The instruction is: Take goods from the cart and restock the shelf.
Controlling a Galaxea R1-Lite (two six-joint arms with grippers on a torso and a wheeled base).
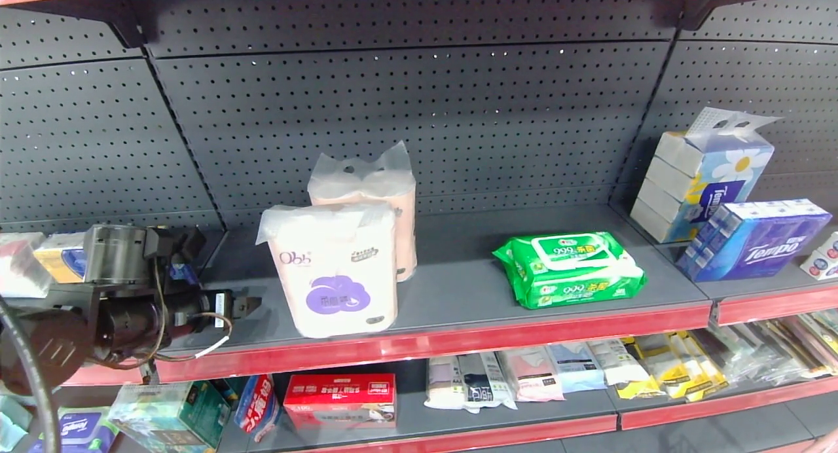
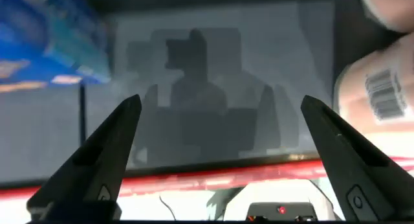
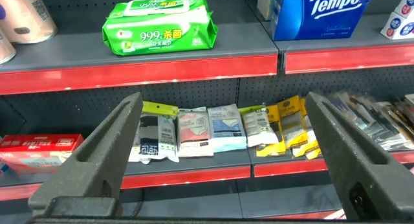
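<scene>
dark pegboard [image 1: 393,112] backs the red-edged shelf [image 1: 458,279], where a toilet roll pack [image 1: 340,270] stands just beside the left gripper [image 1: 249,304], its jaws spread and empty, arm level over the shelf front. right gripper [image 3: 223,98] is likewise released, facing lower tiers [image 3: 194,177]. placing looks done; next calls for fetching more goods.

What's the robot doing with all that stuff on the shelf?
It's restocking a shop shelf. Both grippers are open and holding nothing. The left gripper is at the shelf's front edge, beside the white toilet paper pack. The right gripper is out in front of the shelves. A green wipes pack lies on the shelf.
</scene>
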